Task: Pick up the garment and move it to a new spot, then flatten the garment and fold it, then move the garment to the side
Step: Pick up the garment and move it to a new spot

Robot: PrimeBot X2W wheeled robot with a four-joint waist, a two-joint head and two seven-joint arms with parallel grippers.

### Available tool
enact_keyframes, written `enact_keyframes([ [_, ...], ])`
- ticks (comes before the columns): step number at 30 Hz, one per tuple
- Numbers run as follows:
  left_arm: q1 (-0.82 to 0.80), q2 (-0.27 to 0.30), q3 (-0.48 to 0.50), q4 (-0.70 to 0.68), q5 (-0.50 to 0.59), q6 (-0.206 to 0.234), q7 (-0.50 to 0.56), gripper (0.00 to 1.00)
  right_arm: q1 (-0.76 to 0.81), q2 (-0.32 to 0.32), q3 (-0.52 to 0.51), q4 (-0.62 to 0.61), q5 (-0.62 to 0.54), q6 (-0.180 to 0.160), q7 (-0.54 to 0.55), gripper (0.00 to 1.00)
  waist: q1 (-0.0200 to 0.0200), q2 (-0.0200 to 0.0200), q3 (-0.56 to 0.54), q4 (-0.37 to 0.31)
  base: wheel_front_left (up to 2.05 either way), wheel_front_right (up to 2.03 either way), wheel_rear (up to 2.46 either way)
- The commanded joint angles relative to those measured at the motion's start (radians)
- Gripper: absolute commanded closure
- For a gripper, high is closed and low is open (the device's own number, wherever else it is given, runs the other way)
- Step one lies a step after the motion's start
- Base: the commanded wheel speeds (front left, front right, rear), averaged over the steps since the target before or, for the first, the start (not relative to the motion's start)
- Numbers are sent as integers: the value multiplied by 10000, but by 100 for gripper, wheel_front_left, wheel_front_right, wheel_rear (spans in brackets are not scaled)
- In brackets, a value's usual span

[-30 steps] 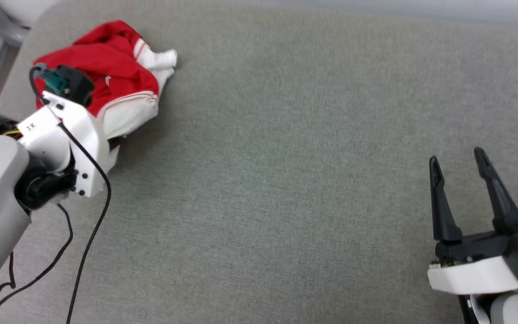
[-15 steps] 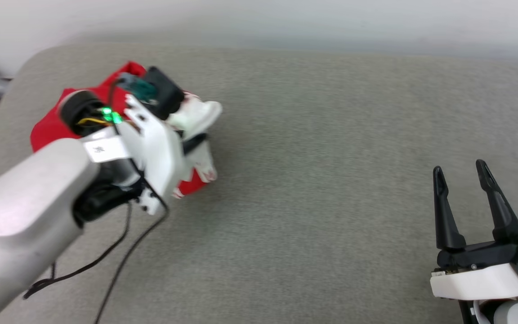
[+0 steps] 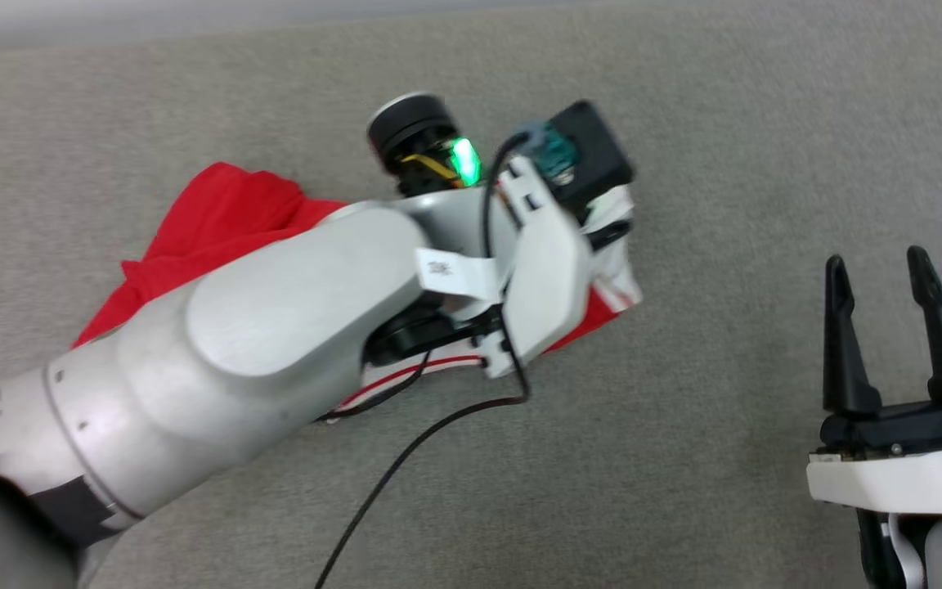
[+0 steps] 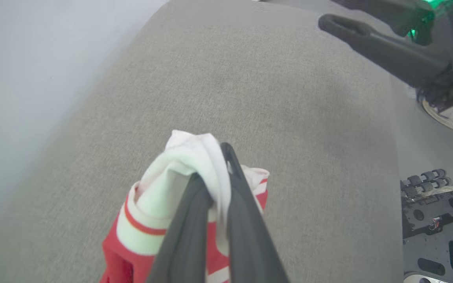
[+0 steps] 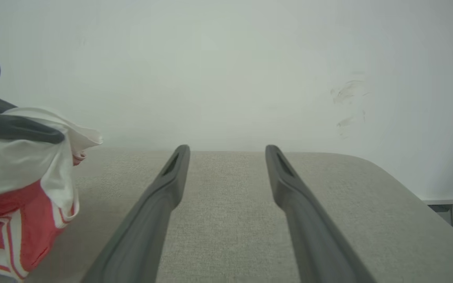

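Gray cloth covers the tabletop (image 3: 684, 123). Closest, the right hand (image 3: 876, 260) points straight ahead, low over it, its two fingers spread wide with nothing between them. Off to its left, the left hand (image 4: 212, 173) reaches across toward it, fingers pressed together on the white sleeve of the garment (image 3: 217, 221). The shirt hangs under that hand, its long way running back along the arm, red part trailing behind.

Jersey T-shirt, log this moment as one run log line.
left gripper: shut on jersey T-shirt white sleeve | right gripper: open, empty
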Motion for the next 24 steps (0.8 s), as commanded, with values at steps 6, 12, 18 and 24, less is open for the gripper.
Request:
enact_keyframes([
  [6,-627,-1249,-194,872,-49,-4,-711,100,-468,15,-174,-124,278,-7,-21,0,0,0,1189,-1003,0,0,0],
  [12,95,-1967,-221,2599,1098,-5,-558,100,-756,15,-163,-212,402,-7,-21,0,0,0,1716,-1338,0,0,0],
  [18,1369,-2188,-284,3983,1880,-5,-66,100,-892,15,-155,-231,386,-7,-21,0,0,0,1973,-1462,0,0,0],
  [24,1666,-2380,-338,4416,2355,-11,-906,18,-849,14,-137,-132,231,-7,-21,0,0,0,1744,-1276,0,0,0],
])
